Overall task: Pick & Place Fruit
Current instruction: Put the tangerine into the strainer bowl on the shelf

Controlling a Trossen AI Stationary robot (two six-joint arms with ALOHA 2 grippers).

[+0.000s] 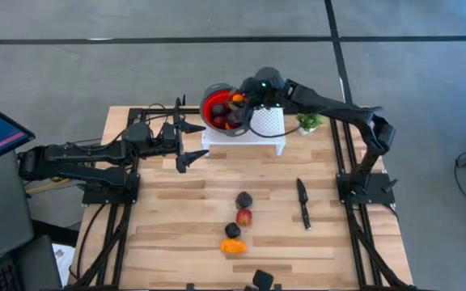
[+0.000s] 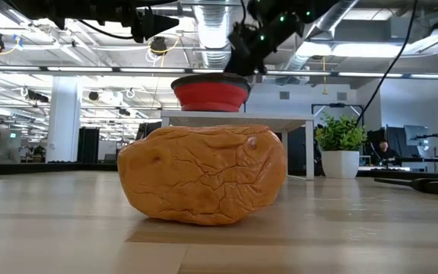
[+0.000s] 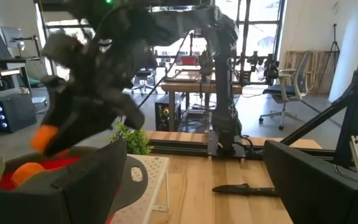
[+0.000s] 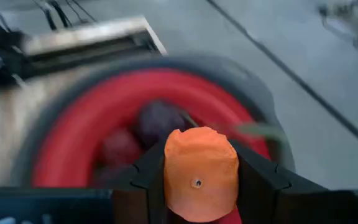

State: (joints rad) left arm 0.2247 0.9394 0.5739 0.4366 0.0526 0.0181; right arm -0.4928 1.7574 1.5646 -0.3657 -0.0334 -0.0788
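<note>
A red bowl (image 1: pixel 217 109) stands on a white perforated stand (image 1: pixel 267 136) at the far side of the table and holds plums and red balls (image 4: pixel 157 121). My right gripper (image 1: pixel 239 100) hovers over the bowl, shut on a small orange fruit (image 4: pixel 201 171). My left gripper (image 1: pixel 194 141) hangs open just left of the stand, holding nothing. Two dark plums (image 1: pixel 243 199), a red ball (image 1: pixel 243 217) and a larger orange piece (image 1: pixel 233 246) lie on the table's near middle; the orange piece (image 2: pixel 204 173) fills the low view. My right gripper pinches the small orange fruit (image 4: pixel 201 149) between its two fingers (image 4: pixel 148 180), one on each side of it. It comes from above, slanting down over the bowl. The fruit is lifted clear, above the fruits in the bowl.
A black-handled knife (image 1: pixel 302 202) lies on the table's right half. A small green potted plant (image 1: pixel 308 123) stands right of the stand. Black frame rails run along the table's left and right edges. Bare wood lies between the stand and the loose fruits.
</note>
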